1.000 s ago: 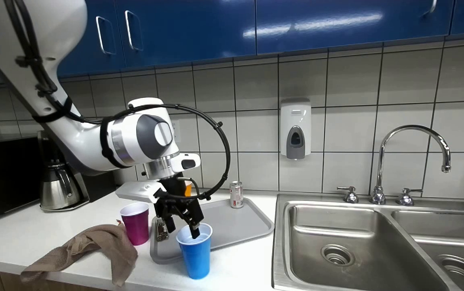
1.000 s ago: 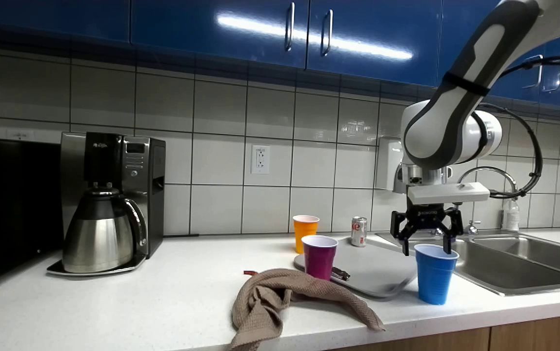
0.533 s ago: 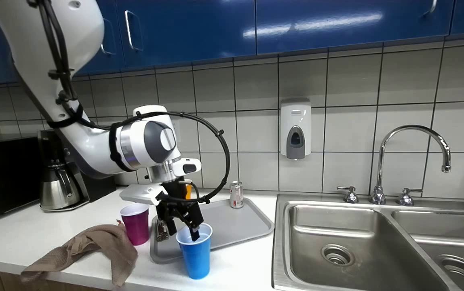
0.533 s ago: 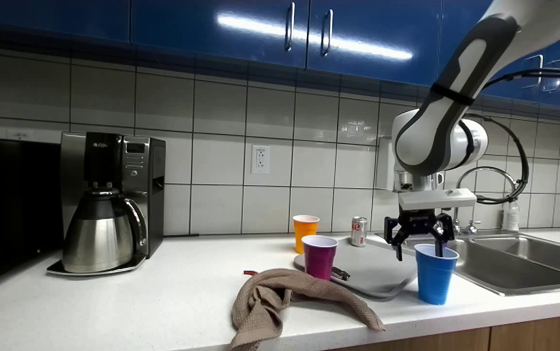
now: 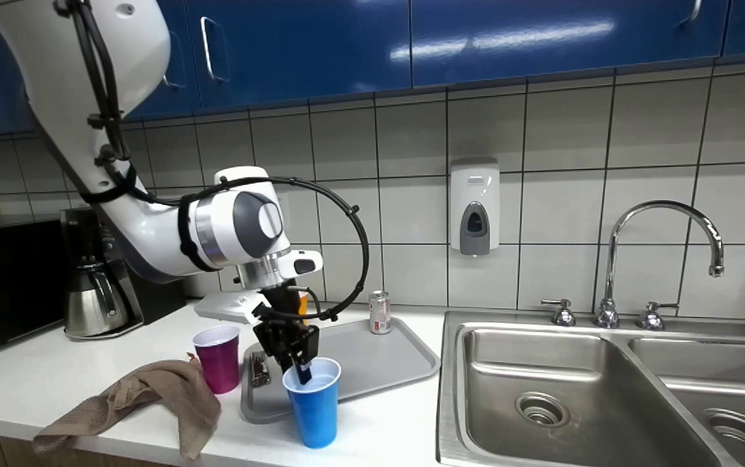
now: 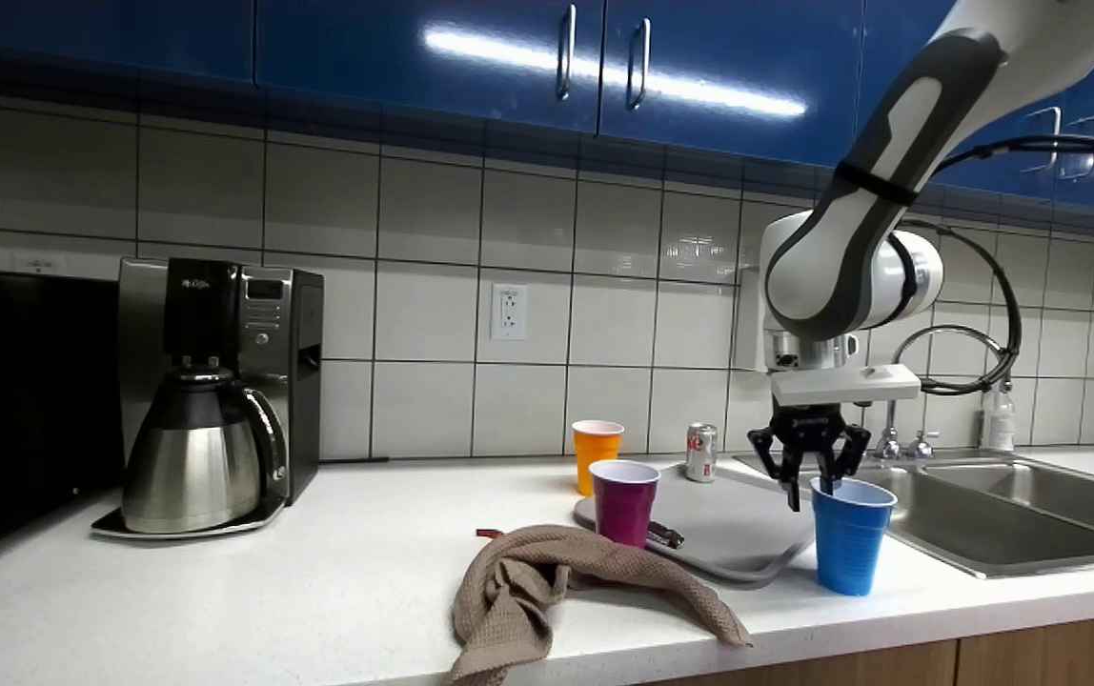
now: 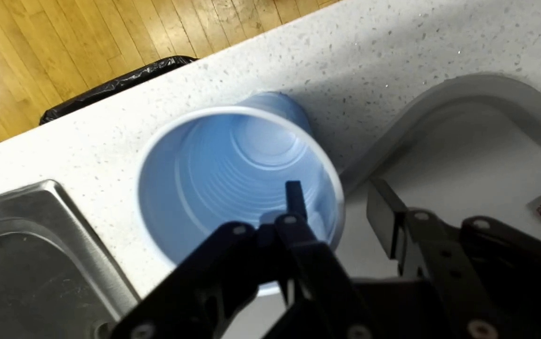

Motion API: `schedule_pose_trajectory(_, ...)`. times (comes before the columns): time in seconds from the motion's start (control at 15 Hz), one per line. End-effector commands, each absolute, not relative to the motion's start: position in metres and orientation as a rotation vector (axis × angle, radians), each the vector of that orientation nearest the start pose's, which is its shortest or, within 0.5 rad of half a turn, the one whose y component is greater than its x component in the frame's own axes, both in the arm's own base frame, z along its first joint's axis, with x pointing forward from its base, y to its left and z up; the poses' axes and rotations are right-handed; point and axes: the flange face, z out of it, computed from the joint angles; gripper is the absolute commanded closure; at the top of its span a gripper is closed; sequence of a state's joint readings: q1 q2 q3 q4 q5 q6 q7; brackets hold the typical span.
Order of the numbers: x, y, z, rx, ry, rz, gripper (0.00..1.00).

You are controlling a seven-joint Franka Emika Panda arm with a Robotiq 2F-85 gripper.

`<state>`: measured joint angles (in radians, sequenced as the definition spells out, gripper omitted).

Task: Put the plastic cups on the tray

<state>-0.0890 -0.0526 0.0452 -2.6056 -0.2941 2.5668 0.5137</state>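
Your gripper (image 6: 810, 494) straddles one side of the blue cup (image 6: 852, 548)
You have its fingers (image 7: 295, 200) parted: one inside the cup, one outside, toward the tray (image 5: 382, 363).

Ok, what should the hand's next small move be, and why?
I'd probably close the hand gently on the wall of the blue cup. The fingers straddle that wall in the wrist view, one inside and one outside, with gaps showing, so nothing seems gripped yet. The cup stands upright on the counter beside the tray.
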Motion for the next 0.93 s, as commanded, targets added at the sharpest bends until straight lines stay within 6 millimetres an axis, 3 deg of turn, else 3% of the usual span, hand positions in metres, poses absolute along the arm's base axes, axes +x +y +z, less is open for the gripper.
schedule_pose_trajectory(0.0,0.439,-0.015,0.277,-3.256,0.534,-0.107,0.9)
schedule_pose_trajectory(0.07,0.438,-0.015,0.277,-3.257,0.535,-0.106,0.99)
schedule_pose_trajectory(0.13,0.437,-0.015,0.277,-3.259,0.533,-0.088,1.0)
schedule_pose_trajectory(0.47,0.422,-0.015,0.293,-3.283,0.418,-0.034,0.99)
schedule_pose_trajectory(0.87,0.428,-0.015,0.317,-3.303,0.399,-0.1,0.99)
